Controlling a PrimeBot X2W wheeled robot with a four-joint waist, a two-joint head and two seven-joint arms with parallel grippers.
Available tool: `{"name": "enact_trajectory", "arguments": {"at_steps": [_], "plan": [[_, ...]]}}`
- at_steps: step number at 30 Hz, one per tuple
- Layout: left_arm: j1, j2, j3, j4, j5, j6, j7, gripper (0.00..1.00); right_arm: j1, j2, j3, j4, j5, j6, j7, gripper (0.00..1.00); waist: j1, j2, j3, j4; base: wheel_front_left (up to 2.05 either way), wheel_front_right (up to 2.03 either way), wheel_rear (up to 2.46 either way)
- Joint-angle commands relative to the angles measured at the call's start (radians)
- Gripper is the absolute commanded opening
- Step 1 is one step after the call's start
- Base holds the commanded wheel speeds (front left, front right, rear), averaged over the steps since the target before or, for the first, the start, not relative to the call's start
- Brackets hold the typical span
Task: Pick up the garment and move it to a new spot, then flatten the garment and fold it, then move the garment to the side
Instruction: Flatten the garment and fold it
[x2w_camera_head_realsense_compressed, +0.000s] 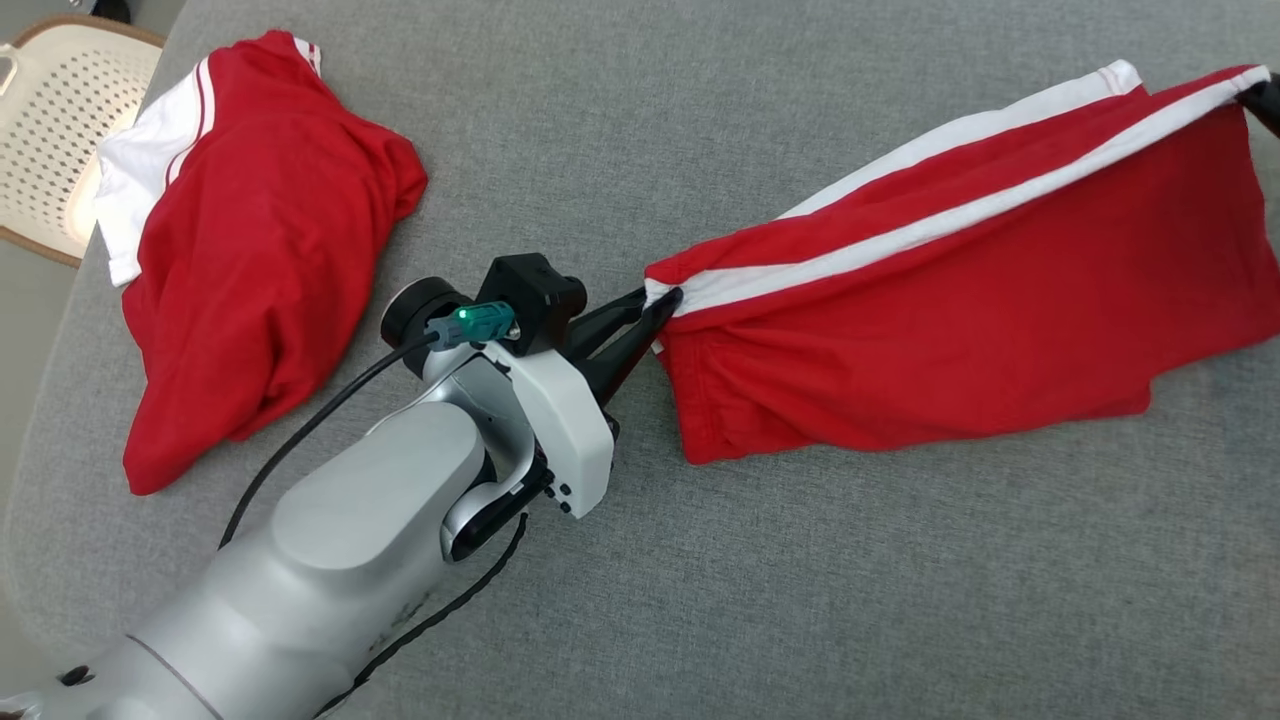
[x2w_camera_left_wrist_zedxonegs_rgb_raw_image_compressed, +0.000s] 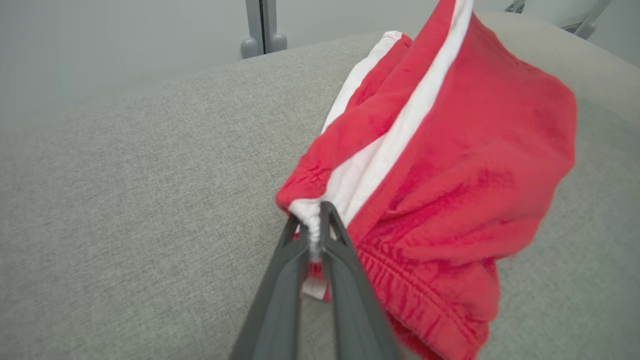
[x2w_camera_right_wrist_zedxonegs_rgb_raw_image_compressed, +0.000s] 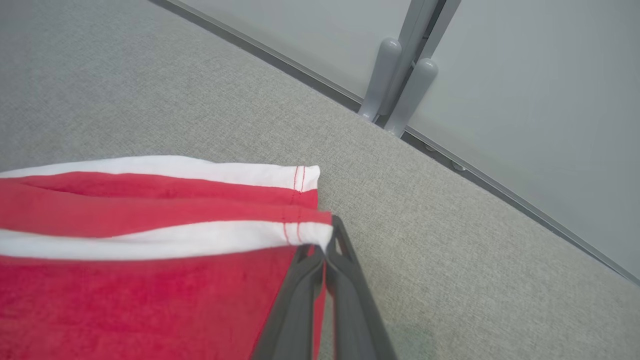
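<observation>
Honestly, the left gripper (x2w_camera_left_wrist_zedxonegs_rgb_raw_image_compressed: 314, 222) is pinching only a waistband corner of the red shorts (x2w_camera_head_realsense_compressed: 950, 330), the right gripper (x2w_camera_right_wrist_zedxonegs_rgb_raw_image_compressed: 327, 242) a hem corner, so a hard stretch could yank one free.

The red shorts (x2w_camera_head_realsense_compressed: 950, 330) have white stripes running along the side seam. They are stretched out lengthwise, with the striped edge pulled taut. The left gripper (x2w_camera_head_realsense_compressed: 665, 300) pinches the corner of the gathered elastic waistband, and the right gripper (x2w_camera_head_realsense_compressed: 1255, 95) pinches the stitched leg-hem corner. Below that taut edge the red cloth sags in soft folds and rests on the grey upholstered surface (x2w_camera_head_realsense_compressed: 800, 560).
</observation>
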Motion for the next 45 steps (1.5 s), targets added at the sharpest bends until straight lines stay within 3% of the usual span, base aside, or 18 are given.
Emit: {"name": "enact_trajectory", "arguments": {"at_steps": [1,13,23,24,25,35,41,45], "plan": [[-0.018,-0.003,0.0,0.01,0.003,-0.005,-0.007,0.0,-0.013,0.006,-0.001,0.01,-0.006,-0.002,-0.005,0.0,0.0,0.0,0.019,0.015,0.0,0.0,0.0],[-0.065,-0.059,-0.011,0.099,-0.017,-0.026,-0.054,0.0,-0.073,0.06,0.017,0.123,-0.03,-0.002,-0.039,0.0,0.0,0.0,0.061,0.038,0.0,0.0,0.0],[-0.078,-0.088,-0.012,0.151,-0.029,-0.031,-0.093,0.0,-0.083,0.063,0.033,0.188,-0.029,-0.002,-0.071,0.0,0.0,0.0,0.073,0.056,0.0,0.0,0.0],[-0.077,-0.09,-0.016,0.155,-0.032,-0.031,-0.089,0.25,-0.09,0.064,0.037,0.188,-0.047,-0.002,-0.093,0.27,0.0,0.0,0.073,0.056,0.0,0.0,0.0],[-0.078,-0.092,-0.015,0.16,-0.035,-0.031,-0.092,0.99,-0.085,0.07,0.031,0.206,-0.032,-0.002,-0.088,1.0,0.0,0.0,0.071,0.057,0.0,0.0,0.0],[-0.057,-0.093,0.009,0.225,0.0,0.02,-0.145,1.0,-0.035,0.11,0.015,0.282,-0.047,-0.001,-0.245,1.0,0.0,0.0,0.01,0.029,0.0,0.0,0.0],[0.006,-0.074,0.119,0.22,-0.008,0.09,-0.163,1.0,0.043,0.145,-0.005,0.295,-0.083,-0.002,-0.467,1.0,0.0,0.0,-0.09,-0.024,0.0,0.0,0.0],[0.06,-0.064,0.202,0.171,0.012,0.114,-0.163,1.0,0.109,0.179,-0.023,0.287,-0.076,-0.002,-0.59,1.0,0.0,0.0,-0.142,-0.058,0.0,0.0,0.0]]}}
